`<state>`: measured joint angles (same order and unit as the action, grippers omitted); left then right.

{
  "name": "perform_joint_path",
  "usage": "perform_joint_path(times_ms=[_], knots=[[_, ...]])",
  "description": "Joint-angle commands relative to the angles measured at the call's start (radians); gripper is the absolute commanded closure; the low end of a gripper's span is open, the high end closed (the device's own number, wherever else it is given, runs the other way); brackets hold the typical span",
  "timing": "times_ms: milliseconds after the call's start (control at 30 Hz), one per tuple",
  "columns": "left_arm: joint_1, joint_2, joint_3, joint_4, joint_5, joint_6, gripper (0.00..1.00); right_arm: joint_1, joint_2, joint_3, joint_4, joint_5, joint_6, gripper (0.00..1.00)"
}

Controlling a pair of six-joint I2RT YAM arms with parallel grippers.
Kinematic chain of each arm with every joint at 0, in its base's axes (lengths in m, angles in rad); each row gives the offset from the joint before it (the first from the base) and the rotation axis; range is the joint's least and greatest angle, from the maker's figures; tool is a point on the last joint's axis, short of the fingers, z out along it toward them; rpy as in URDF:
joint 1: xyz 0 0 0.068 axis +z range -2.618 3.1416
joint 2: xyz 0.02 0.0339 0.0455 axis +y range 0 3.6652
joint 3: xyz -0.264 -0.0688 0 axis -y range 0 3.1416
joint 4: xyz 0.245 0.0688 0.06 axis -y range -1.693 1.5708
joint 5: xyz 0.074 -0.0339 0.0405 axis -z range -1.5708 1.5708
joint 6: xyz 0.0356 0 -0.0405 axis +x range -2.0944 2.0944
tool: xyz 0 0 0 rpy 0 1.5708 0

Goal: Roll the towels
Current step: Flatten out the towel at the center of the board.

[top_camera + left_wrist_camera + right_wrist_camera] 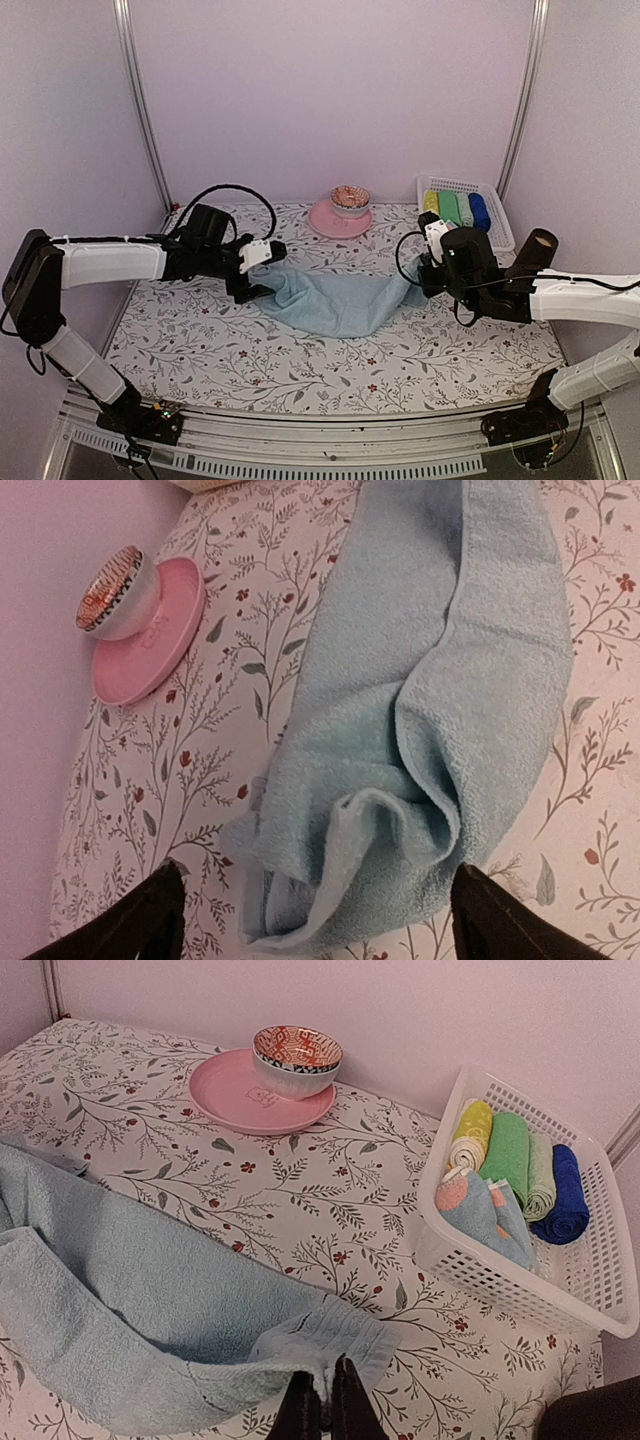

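- Currently, the right gripper (322, 1405) is pinching one end of the pale blue towel (150, 1300), its two dark fingers pressing tightly together on a folded edge of the cloth
- The left gripper (315, 890) is standing spread wide, one of its fingers (150, 920) showing at each lower corner of its wrist view
- The bunched, curled-over other end of the towel is lying between those spread fingers; whether either finger is touching the fabric I cannot tell
- Between the two grippers the towel is stretching as a loosely folded, wrinkled band, sagging toward the near edge and resting on the flower-patterned table (200, 340)
- Ahead of the right gripper and off to its left, a pink plate (235, 1095) is sitting on the table with a patterned bowl (297, 1060) standing upright on it, both well apart from the towel
- Ahead of the right gripper and to its right, a white basket (600, 1295) is standing near the back wall, apart from the towel
- Inside the basket, rolled cloths (508, 1150) are lying side by side in yellow, green, pale green and dark blue, with a pale blue piece bearing pink-orange patches lying nearest the gripper
- Seen from the left gripper, the plate and bowl are sitting ahead and off to one side, clear of the towel's edge
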<state>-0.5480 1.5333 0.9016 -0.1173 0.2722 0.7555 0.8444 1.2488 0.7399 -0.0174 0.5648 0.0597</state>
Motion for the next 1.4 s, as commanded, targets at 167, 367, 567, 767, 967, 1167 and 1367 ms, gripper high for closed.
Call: perform_joint_path(times_ms=[167, 367, 567, 767, 967, 1167, 1367], knots=[[0.017, 0.160, 0.242, -0.133, 0.115, 0.050, 0.22, 0.006, 0.003, -0.002, 0.022, -0.019, -0.004, 0.98], [0.019, 0.221, 0.302, -0.226, 0.172, 0.101, 0.43, 0.007, -0.002, -0.005, 0.021, -0.024, -0.007, 0.98], [0.033, 0.183, 0.277, -0.200, 0.189, 0.087, 0.39, 0.007, 0.001, -0.004, 0.023, -0.033, -0.011, 0.98], [0.059, 0.104, 0.250, -0.144, 0.235, 0.041, 0.31, 0.006, -0.002, -0.004, 0.022, -0.036, -0.009, 0.98], [0.023, 0.083, 0.189, -0.192, 0.189, 0.105, 0.41, 0.006, -0.002, -0.003, 0.021, -0.036, -0.005, 0.98], [-0.010, 0.086, 0.102, -0.104, 0.103, 0.101, 0.48, 0.006, 0.003, -0.001, 0.022, -0.043, -0.002, 0.98], [-0.036, 0.118, 0.104, -0.078, 0.074, 0.091, 0.50, 0.006, 0.005, -0.001, 0.022, -0.043, -0.001, 0.98]])
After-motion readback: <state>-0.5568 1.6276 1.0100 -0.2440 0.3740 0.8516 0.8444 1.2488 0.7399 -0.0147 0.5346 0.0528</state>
